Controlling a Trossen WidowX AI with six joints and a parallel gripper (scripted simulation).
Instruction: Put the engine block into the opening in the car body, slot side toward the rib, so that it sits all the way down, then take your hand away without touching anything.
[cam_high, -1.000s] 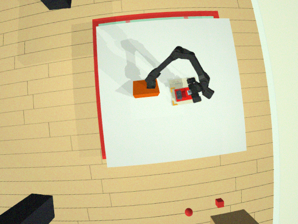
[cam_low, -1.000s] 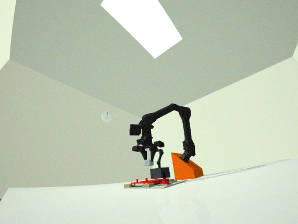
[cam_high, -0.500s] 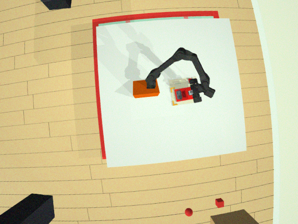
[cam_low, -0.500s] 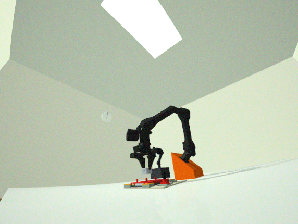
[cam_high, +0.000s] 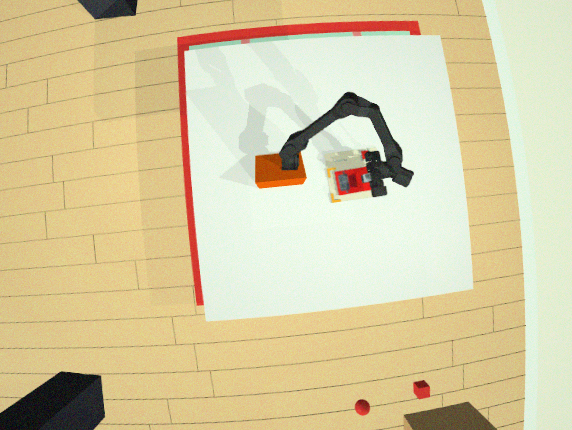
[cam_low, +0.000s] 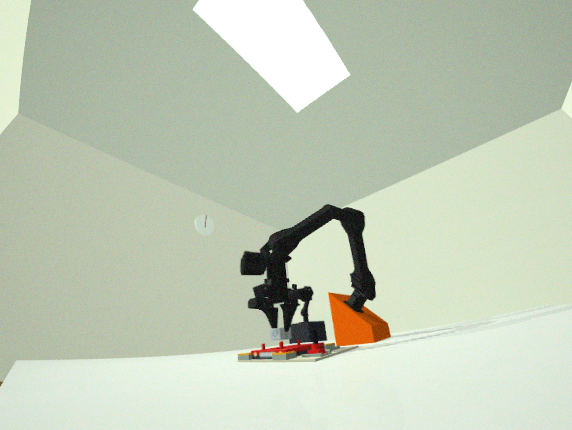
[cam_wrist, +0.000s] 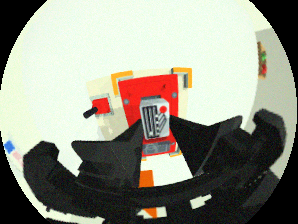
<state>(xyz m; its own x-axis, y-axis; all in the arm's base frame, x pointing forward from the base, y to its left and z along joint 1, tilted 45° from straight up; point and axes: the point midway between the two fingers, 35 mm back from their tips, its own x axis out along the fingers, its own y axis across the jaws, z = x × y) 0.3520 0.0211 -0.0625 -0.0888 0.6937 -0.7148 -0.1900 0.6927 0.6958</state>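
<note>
The engine block (cam_high: 367, 178) (cam_low: 279, 333) (cam_wrist: 154, 119) is a small light-grey piece with dark stripes and a red dot. My gripper (cam_low: 281, 328) (cam_wrist: 154, 119) is shut on it, one finger on each side. The red car body (cam_high: 345, 190) (cam_low: 265, 349) (cam_wrist: 134, 90) lies flat on a pale base plate. In the exterior view the block hangs a little above the body. In the wrist view the block covers much of the dark opening (cam_wrist: 150, 98), whose far edge still shows. The rib and the underside of the block are hidden.
A dark box-like piece (cam_low: 307, 331) stands by the red body in the exterior view. A black peg (cam_wrist: 90, 112) by a red square (cam_wrist: 101, 105) shows left of the body in the wrist view. The orange arm base (cam_high: 280, 172) (cam_low: 354, 327) stands nearby.
</note>
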